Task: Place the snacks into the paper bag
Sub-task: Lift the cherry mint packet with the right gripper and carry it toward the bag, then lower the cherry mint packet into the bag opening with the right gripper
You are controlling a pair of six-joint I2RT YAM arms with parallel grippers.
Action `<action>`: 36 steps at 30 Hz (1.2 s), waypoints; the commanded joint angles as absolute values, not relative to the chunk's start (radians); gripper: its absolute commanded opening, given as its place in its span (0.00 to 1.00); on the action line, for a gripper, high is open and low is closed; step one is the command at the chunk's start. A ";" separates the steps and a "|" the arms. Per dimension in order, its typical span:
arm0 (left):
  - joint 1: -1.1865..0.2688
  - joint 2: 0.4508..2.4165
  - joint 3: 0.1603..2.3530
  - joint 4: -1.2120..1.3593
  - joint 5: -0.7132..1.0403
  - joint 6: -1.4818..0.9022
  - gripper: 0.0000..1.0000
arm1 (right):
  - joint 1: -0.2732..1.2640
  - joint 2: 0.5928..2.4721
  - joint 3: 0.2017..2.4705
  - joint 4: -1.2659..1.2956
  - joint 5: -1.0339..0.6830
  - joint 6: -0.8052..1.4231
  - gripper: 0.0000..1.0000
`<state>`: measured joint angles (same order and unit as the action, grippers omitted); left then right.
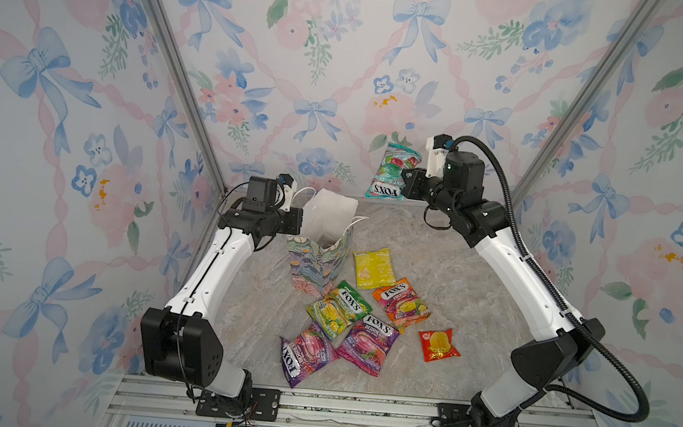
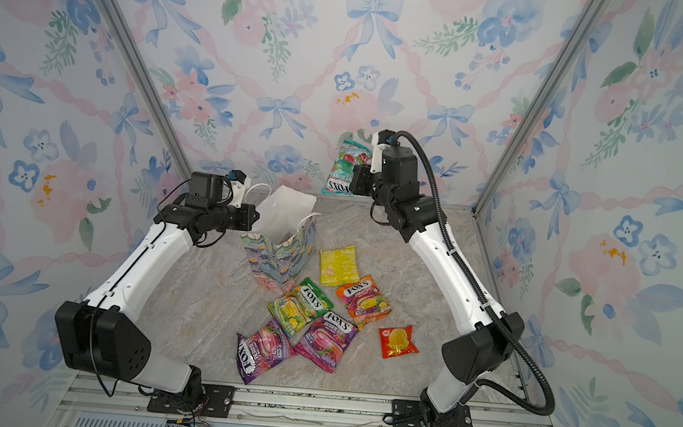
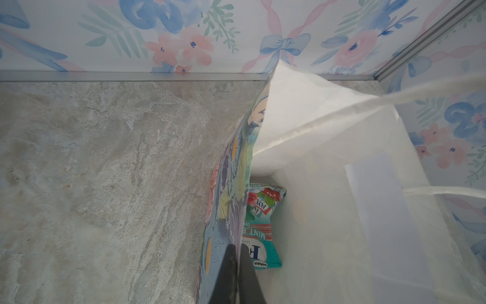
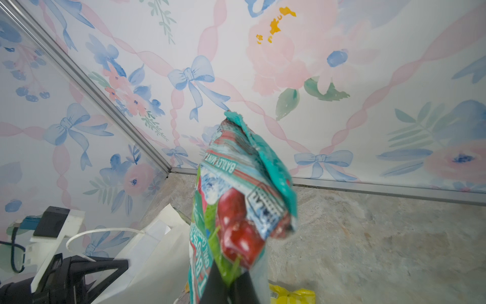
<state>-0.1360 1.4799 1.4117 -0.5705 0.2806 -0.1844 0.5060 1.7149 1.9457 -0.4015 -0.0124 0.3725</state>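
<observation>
The flowered paper bag [image 1: 319, 263] [image 2: 278, 255] stands upright and open at the table's back left. My left gripper [image 3: 239, 248] is shut on its side wall [image 3: 226, 210], one finger outside and one inside. A teal packet [image 3: 263, 226] lies in the bag's bottom. My right gripper [image 4: 231, 284] is shut on another teal FOX'S packet [image 1: 391, 172] [image 4: 236, 200], held in the air to the right of the bag and higher than its mouth. Loose snacks lie in front of the bag: yellow [image 1: 374, 267], orange [image 1: 401, 302], green-yellow [image 1: 338, 308], two purple [image 1: 367, 341] [image 1: 306, 353], red-yellow [image 1: 439, 345].
Flower-papered walls close in the marble table [image 1: 472, 283] on three sides, with a metal rail [image 1: 358, 407] along the front. The bag's white cord handles [image 3: 368, 101] hang loose at its mouth. The green-yellow packet touches the bag's foot.
</observation>
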 commanded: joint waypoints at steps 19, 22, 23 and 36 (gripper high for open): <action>-0.130 1.454 1.391 -0.577 0.288 -0.177 0.00 | 0.709 1.915 2.138 -0.437 -0.051 0.369 0.04; -0.130 1.458 1.391 -0.577 0.291 -0.177 0.00 | 0.718 1.897 2.082 -0.407 -0.059 0.394 0.04; -0.129 1.458 1.391 -0.577 0.292 -0.176 0.00 | 0.721 1.890 2.064 -0.399 -0.059 0.400 0.04; -0.129 1.453 1.391 -0.577 0.288 -0.178 0.00 | 0.755 1.822 1.859 -0.270 -0.085 0.511 0.04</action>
<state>-0.1360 1.4796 1.4094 -0.5697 0.2821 -0.1841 0.7364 1.8931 1.8702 -0.3660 -0.0639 0.4725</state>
